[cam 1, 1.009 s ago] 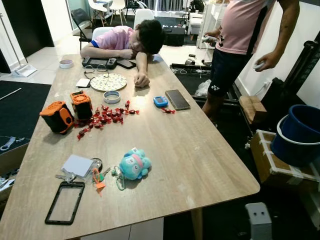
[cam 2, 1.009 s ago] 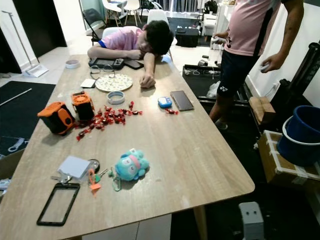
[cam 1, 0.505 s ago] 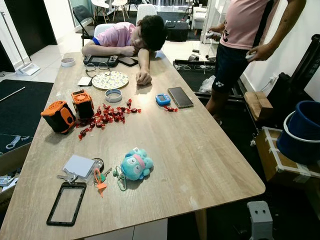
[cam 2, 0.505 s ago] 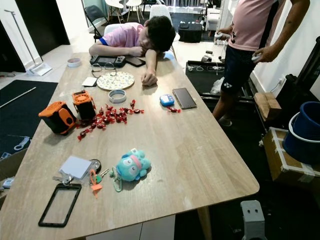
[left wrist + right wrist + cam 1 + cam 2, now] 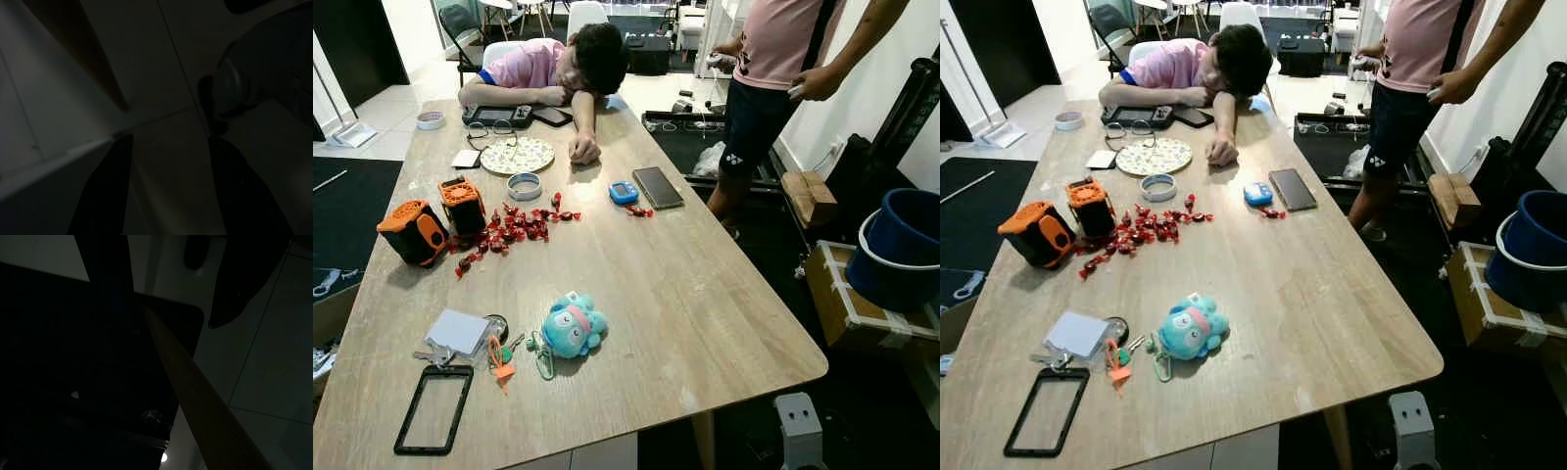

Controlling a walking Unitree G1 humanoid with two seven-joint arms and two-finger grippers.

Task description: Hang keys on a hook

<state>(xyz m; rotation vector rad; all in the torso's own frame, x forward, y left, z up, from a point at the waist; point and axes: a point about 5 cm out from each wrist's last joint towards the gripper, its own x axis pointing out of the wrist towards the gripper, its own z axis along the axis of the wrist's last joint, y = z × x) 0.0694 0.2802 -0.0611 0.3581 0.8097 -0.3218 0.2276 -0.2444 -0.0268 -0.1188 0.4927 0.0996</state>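
Closer now, the camera's approach brings the keys [image 5: 460,348] on the table [image 5: 705,294] near its front edge, while both grippers, seemingly spread and empty, hang in shade.

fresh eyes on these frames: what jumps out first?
Probably the person slumped at the far end of the wooden table, head on one arm, the other stretched beside a patterned plate. Next, the teal plush toy near the front edge, next to the keys and an empty black phone case. Red candies lie scattered mid-table beside two orange-and-black speakers.
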